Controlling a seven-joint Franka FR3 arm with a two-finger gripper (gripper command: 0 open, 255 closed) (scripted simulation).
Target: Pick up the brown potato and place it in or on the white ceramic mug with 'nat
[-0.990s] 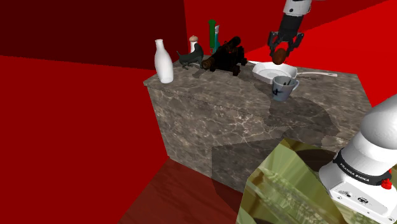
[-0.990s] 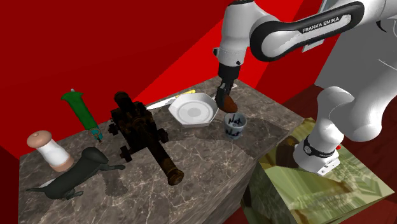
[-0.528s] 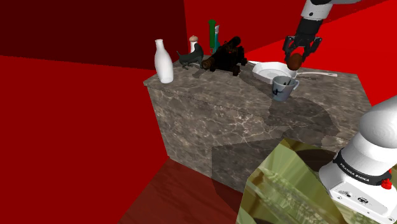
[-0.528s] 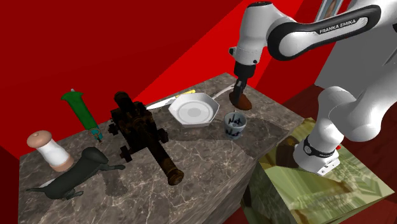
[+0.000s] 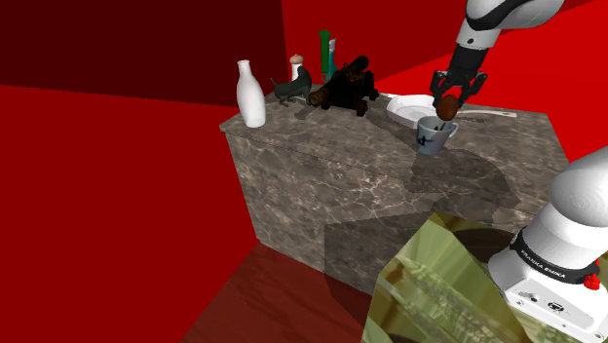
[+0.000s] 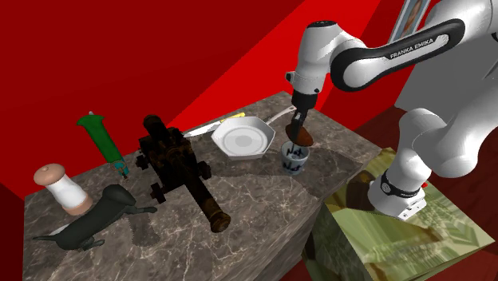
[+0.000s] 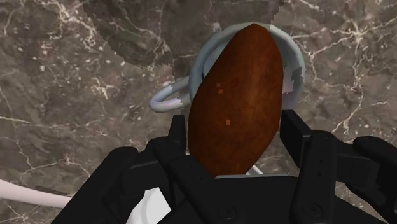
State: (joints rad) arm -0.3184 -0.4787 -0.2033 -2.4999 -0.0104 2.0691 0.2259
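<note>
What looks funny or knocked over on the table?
Nothing looks spilled or broken. The one odd sight is the potato, clasped in the gripper right over the mug: it may be too long to sit fully inside.

Walls: flat red planes [image 5: 370, 29], darker at the shoulder view's upper left.
Floor: dark red [image 5: 263, 297], shaded beside the counter.
Furniture: 1 block counter [image 5: 322, 185], grey-brown marble with white veins.
Light: soft shadows across the counter's top.
</note>
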